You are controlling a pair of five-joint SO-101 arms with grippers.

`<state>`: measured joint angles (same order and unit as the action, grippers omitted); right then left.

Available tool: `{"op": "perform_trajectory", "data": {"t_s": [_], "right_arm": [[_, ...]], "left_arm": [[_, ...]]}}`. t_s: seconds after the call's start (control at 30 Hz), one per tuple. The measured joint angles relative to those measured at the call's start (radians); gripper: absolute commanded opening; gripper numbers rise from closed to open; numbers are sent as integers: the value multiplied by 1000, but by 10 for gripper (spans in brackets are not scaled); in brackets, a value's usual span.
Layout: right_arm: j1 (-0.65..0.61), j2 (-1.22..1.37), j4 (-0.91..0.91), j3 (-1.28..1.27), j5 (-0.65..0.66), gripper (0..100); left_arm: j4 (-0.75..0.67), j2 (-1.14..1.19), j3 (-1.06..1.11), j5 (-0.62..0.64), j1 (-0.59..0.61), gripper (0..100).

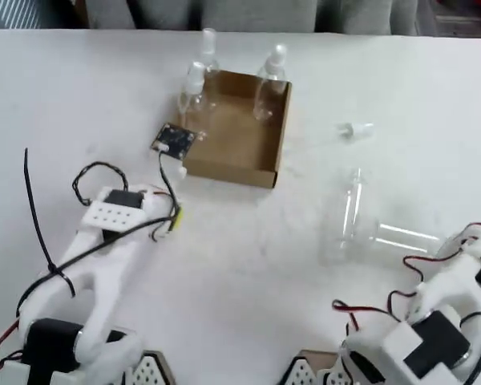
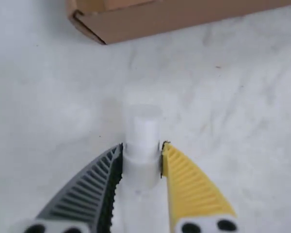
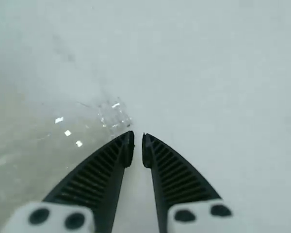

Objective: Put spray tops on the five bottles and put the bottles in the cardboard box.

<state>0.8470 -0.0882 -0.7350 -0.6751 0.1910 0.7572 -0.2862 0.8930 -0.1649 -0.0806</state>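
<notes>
My left gripper (image 2: 141, 160) is shut on a white spray top (image 2: 141, 138) with a clear cap, held just above the table in front of the cardboard box (image 2: 174, 19). In the high view the left gripper (image 1: 179, 175) sits by the near left corner of the box (image 1: 234, 164). Three clear bottles with spray tops (image 1: 195, 95) (image 1: 270, 79) stand in the box. Two bare clear bottles (image 1: 351, 210) (image 1: 397, 237) lie on the table at the right. My right gripper (image 3: 137, 148) is shut on nothing, beside a clear bottle's glints (image 3: 109, 114).
A loose spray top (image 1: 354, 130) lies on the table to the right of the box. The right arm (image 1: 453, 289) rests at the near right, close to the lying bottles. Black and red cables trail along both arms.
</notes>
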Motion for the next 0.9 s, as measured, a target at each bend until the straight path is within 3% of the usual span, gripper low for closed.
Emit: {"op": "perform_trajectory", "data": {"t_s": [0.4,0.6,0.77,0.9], "right_arm": [[-107,313,-49,393,-141,18],[-186,431,-292,672,-210,26],[-218,466,-568,893,-287,137],[-215,466,-747,976,-330,147]], "left_arm": [[0,0,0,0,0,23],[0,0,0,0,0,23],[0,0,0,0,0,23],[0,0,0,0,0,23]]}}
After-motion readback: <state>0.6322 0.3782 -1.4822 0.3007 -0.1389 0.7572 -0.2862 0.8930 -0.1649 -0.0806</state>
